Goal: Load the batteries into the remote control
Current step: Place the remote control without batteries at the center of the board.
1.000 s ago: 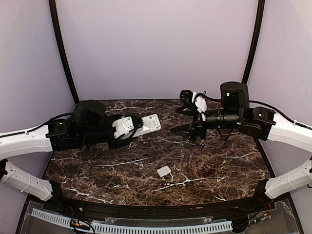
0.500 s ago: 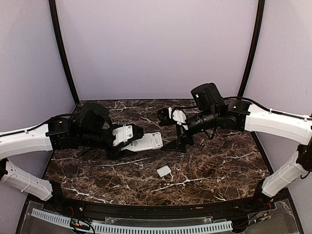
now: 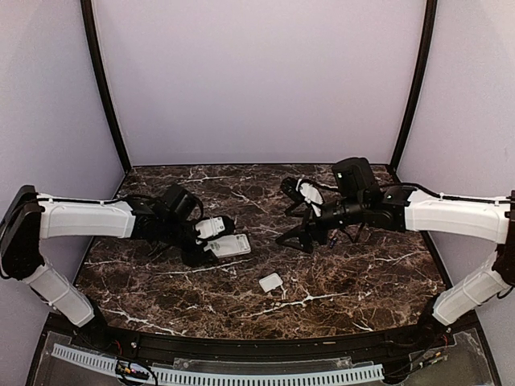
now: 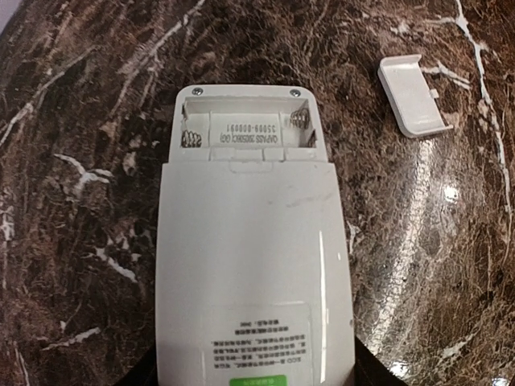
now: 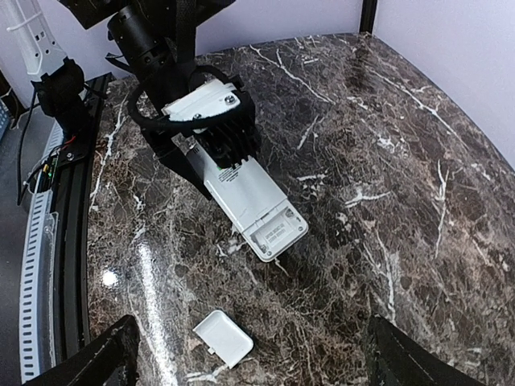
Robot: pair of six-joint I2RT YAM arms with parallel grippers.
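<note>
- The remote control (image 5: pixel 253 201) is held back-up just above the left-middle of the counter (image 3: pixel 362 281). The left pincer (image 5: pixel 219 157) is clamped on its left end. Its free end hangs just above the marble.
- The remote's long axis runs left to right, tilting slightly farther away at the right. The open battery bay (image 4: pixel 245 129) is at the right end, pointing toward the right arm.
- The bay is bare, with coil springs showing at both sides and no cell seated.
- The right pincer (image 5: pixel 265 362) hangs to the right of the remote, apart from it and looking down on the bay. Its fingers are spread wide with nothing between them.
- The right arm is clearly the nearer one to the bay, so my judgement is that the loading falls to it while the left arm steadies the body.
- The batteries show as a small dark thing on the marble by the right pincer. They must be picked up before anything goes in.
- The loose cover plate (image 3: pixel 271 282) lies on the counter near and right of the bay, not touching the remote.
- A printed code line sits inside the bay — digits and what looks like "(QC)" — but it is upside down and not reliably legible.
- A sticker near the gripped end carries fine print and a green strip, too small to read. No brand name is visible.
</note>
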